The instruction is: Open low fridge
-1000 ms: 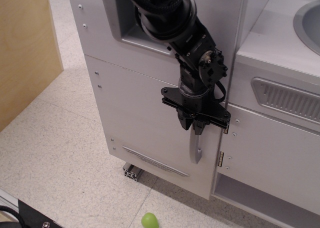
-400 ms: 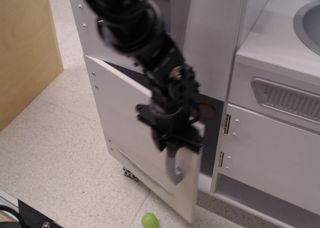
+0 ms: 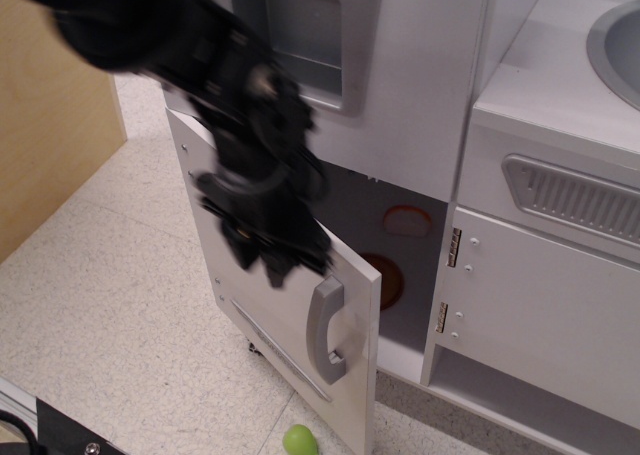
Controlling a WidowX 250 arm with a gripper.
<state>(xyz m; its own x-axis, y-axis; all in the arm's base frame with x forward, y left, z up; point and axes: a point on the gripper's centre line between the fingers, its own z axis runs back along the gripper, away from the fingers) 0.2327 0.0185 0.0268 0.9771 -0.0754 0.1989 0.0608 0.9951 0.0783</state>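
Observation:
The low fridge's white door (image 3: 265, 315) stands swung out to the left, about half open. Its curved silver handle (image 3: 325, 330) is free near the door's right edge, and the slim vent strip (image 3: 275, 340) runs along the bottom. The open compartment (image 3: 370, 210) shows two orange round things (image 3: 407, 220) inside. My black gripper (image 3: 278, 265) is motion-blurred just up and left of the handle, in front of the door, not holding it. The blur hides whether its jaws are open.
Above is the white door with the recessed grey dispenser (image 3: 300, 35). To the right is a handle-less cabinet door (image 3: 550, 305) with brass hinges (image 3: 453, 247), a vent panel (image 3: 575, 200) and a sink (image 3: 615, 35). A green ball (image 3: 299, 440) lies on the floor. A wooden panel (image 3: 50, 105) stands left.
The gripper pulled the low fridge door from shut to half open by its handle, swinging left. It has now come off the handle and moved up and left.

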